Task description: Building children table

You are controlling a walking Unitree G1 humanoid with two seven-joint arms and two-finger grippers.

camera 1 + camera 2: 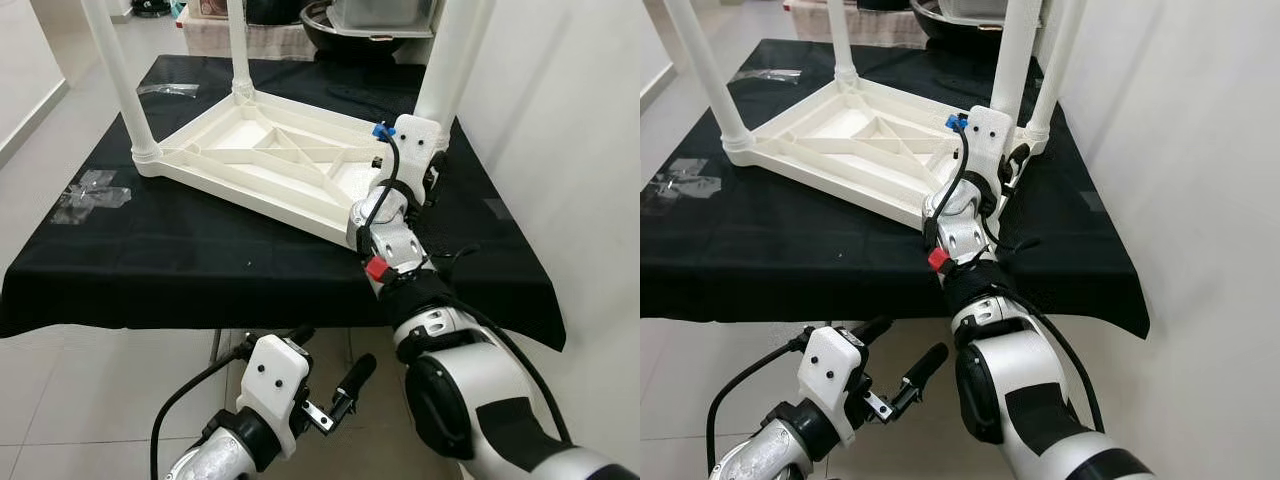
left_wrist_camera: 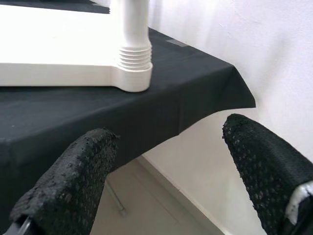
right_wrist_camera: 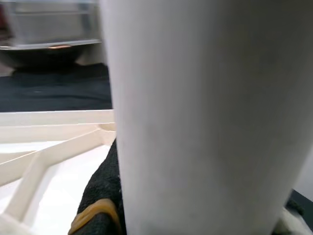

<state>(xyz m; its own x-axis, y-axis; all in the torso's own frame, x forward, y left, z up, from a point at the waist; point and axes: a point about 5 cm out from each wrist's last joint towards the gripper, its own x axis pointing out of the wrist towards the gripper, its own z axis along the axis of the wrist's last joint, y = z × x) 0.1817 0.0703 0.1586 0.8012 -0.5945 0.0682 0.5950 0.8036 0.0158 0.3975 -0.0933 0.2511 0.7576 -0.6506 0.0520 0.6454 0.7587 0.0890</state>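
A black table point(image 1: 150, 250) holds a white kids' table point(image 1: 270, 160) lying upside down, legs up. The right gripper point(image 1: 425, 165) is at its near right corner, fingers closed around a white leg point(image 1: 450, 60). Below the black table's front edge, the left gripper point(image 1: 330, 385) has its fingers open.

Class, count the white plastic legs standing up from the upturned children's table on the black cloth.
4: far-left leg, near-left leg, far-right leg, and the near-right leg, where the right gripper is. Their tops are cropped.
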